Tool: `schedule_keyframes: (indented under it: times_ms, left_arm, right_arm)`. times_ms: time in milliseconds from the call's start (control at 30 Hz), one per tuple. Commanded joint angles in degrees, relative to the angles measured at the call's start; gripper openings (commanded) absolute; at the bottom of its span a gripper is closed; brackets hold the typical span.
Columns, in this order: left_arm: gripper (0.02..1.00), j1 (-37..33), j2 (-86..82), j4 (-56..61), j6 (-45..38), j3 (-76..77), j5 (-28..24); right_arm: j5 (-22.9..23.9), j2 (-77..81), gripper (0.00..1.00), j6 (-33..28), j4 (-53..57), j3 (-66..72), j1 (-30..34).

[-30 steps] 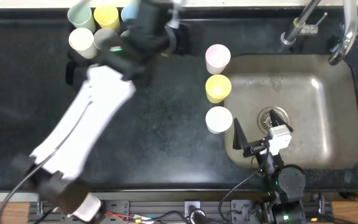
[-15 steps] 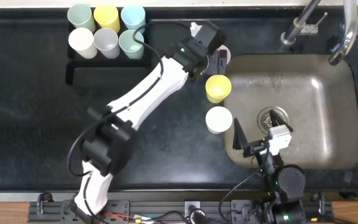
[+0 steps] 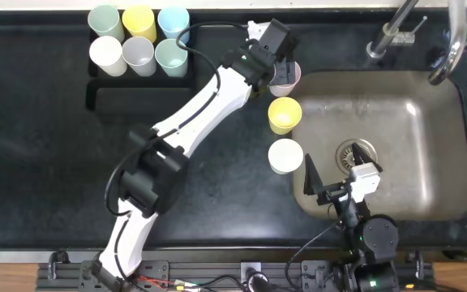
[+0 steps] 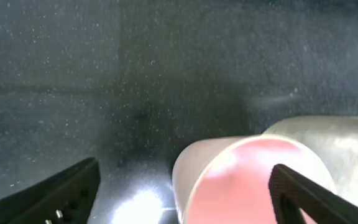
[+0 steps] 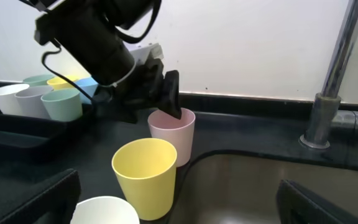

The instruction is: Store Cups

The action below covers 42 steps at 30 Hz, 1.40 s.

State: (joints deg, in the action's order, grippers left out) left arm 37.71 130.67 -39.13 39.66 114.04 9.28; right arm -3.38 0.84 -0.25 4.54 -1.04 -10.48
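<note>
— Where do we find the pink cup (image 3: 287,79)?

— We see it upright, mouth up, on the black bench (image 3: 217,178), just beside the back left corner of the sink (image 3: 412,130).

— And the left hand (image 4: 185,190)?

— It is at that same corner of the sink, right at the pink cup. We see its fingers (image 4: 67,186) spread wide, with the cup's rim between them. One finger stands clear of the cup's wall and the other sits at the rim. We see nothing gripped, and we cannot tell whether a finger touches the cup.

— What else do we see along the sink?

— The yellow cup (image 3: 284,114) stands just beside the pink one on the sink's left rim. The white cup (image 3: 284,156) comes next in the row, nearer the sink's front. Both are upright and neither is stacked.

— The right hand (image 3: 335,165)?

— We place it over the front left part of the sink. Its fingers are wide apart and they hold nothing.

— And the stored ones?

— Well apart from the sink, far to its left at the back of the bench, we see the dark tray (image 3: 92,96). It holds six cups (image 3: 139,53) upright in two rows of three. The tap (image 3: 396,32) rises at the sink's back rim.
</note>
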Motion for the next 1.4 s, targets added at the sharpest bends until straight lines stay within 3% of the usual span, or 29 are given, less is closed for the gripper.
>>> schedule_keyframes:
  times_ms: [33, 233, 333, 500, 733, 833, 1000, 1167, 1400]
  left_arm:
    - [0.709, -1.0, 1.7, -0.2, 1.3, 1.5, 1.4]
    - [0.191, -1.1, 1.7, -1.3, 0.9, 1.6, 1.2]
    - [0.034, -1.1, 1.7, -1.9, 0.9, 1.6, 0.2]
    - [0.034, -0.9, -2.7, -3.7, 0.9, 1.5, 0.3]
    - [0.034, -2.6, -21.9, -10.8, 0.9, 1.4, 15.4]
    - [0.034, -6.8, -28.9, -15.9, 1.4, 1.4, 17.9]
    - [0.036, -18.3, -37.1, -23.9, 5.5, -2.5, 17.0]
    - [0.034, -29.8, -42.7, -24.2, 5.7, -13.7, 9.5]
    - [0.034, -37.1, -44.4, -22.6, 7.0, -27.9, 5.7]
  right_arm:
    - [0.4, -0.6, 0.998, -0.2, -0.3, 0.8, 0.3]
    - [0.4, -0.6, 0.998, -0.2, -0.3, 0.8, 0.3]
    - [0.4, -0.6, 0.998, -0.2, -0.3, 0.8, 0.3]
    - [0.4, -0.6, 0.996, -0.2, -0.3, 0.8, 0.3]
    - [0.4, -0.6, 0.996, -0.2, -0.3, 0.8, 0.3]
    - [0.4, -0.6, 0.996, -0.2, -0.3, 0.8, 0.3]
    - [0.4, -0.6, 0.996, -0.2, -0.3, 0.8, 0.3]
    - [0.4, -0.6, 0.998, -0.2, -0.3, 0.8, 0.3]
    - [0.4, -0.6, 0.998, -0.2, -0.3, 0.8, 0.3]
